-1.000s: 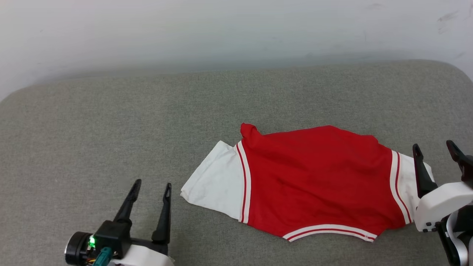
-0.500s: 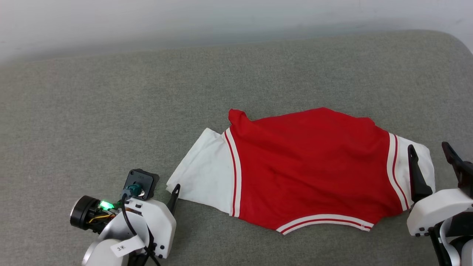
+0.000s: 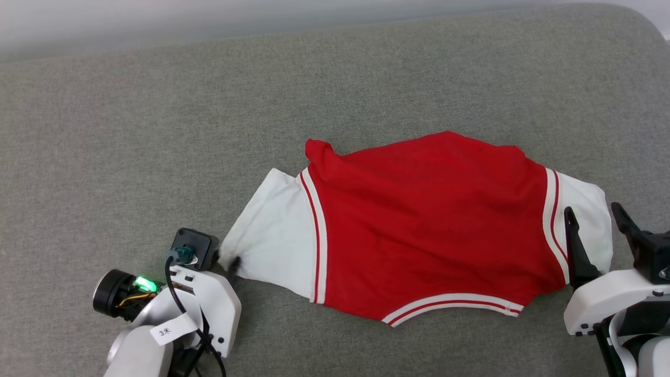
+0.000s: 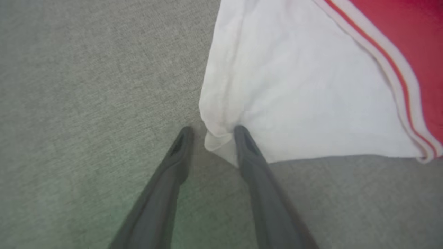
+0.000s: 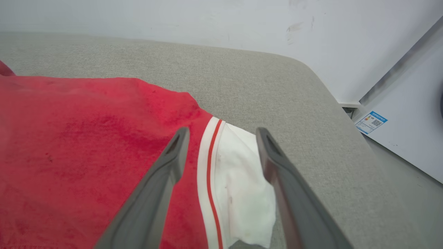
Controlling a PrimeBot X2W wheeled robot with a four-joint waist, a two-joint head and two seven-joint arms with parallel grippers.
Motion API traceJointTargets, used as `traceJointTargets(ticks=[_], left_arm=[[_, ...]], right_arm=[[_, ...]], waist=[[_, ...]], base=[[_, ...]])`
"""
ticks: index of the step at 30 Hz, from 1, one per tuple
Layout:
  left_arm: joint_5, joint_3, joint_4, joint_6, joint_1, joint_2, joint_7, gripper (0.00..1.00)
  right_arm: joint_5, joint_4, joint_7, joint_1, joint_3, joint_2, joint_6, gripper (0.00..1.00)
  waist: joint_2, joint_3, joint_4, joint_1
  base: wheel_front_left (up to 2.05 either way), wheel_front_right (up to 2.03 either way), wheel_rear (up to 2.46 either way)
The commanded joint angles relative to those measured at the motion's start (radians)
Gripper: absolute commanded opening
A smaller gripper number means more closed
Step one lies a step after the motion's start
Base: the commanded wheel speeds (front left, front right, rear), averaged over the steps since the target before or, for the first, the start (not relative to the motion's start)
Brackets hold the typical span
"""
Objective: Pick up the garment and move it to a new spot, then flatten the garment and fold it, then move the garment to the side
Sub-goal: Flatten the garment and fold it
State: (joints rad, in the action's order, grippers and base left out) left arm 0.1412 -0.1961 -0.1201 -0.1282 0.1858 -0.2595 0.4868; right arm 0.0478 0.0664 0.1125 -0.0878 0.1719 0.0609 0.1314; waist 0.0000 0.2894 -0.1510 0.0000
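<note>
Left pincer (image 4: 213,129) straddles garment (image 4: 294,97) corner, seemingly touching it.

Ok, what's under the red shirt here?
The shirt lies on the grey fabric surface, which shows around it. Whether anything else lies beneath the cloth cannot be seen.
</note>
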Motion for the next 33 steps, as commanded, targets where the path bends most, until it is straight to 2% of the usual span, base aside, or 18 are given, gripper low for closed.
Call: traceJointTargets(ticks=[1,9,17,26,33], left_arm=[[0.002,-0.002,-0.038,0.002,-0.027,-0.004,0.013,0.0],[0.057,0.08,0.011,0.063,-0.026,0.021,-0.132,0.0],[0.117,0.169,0.08,0.095,-0.11,-0.004,-0.169,0.0],[0.175,0.187,0.224,0.096,-0.246,0.007,-0.137,0.0],[0.202,0.167,0.316,0.081,-0.284,-0.002,-0.086,0.0]], right_arm=[[0.007,-0.004,-0.005,-0.015,0.0,-0.005,-0.001,1.0],[0.018,-0.045,0.021,0.004,-0.018,0.011,-0.001,1.0],[-0.012,-0.079,0.111,0.052,-0.065,0.043,-0.001,1.0],[-0.057,-0.068,0.355,0.11,-0.033,0.1,-0.001,1.0],[-0.119,-0.061,0.563,0.094,-0.04,0.23,-0.001,1.0]], waist=[[0.0,-0.001,0.003,0.0],[0.0,-0.054,0.044,0.0],[0.0,-0.116,0.089,0.0],[0.0,-0.142,0.136,0.0],[0.0,-0.121,0.16,0.0]], base=[[0.0,0.0,0.0],[0.0,0.0,0.0],[0.0,0.0,0.0],[0.0,0.0,0.0],[0.0,0.0,0.0]])
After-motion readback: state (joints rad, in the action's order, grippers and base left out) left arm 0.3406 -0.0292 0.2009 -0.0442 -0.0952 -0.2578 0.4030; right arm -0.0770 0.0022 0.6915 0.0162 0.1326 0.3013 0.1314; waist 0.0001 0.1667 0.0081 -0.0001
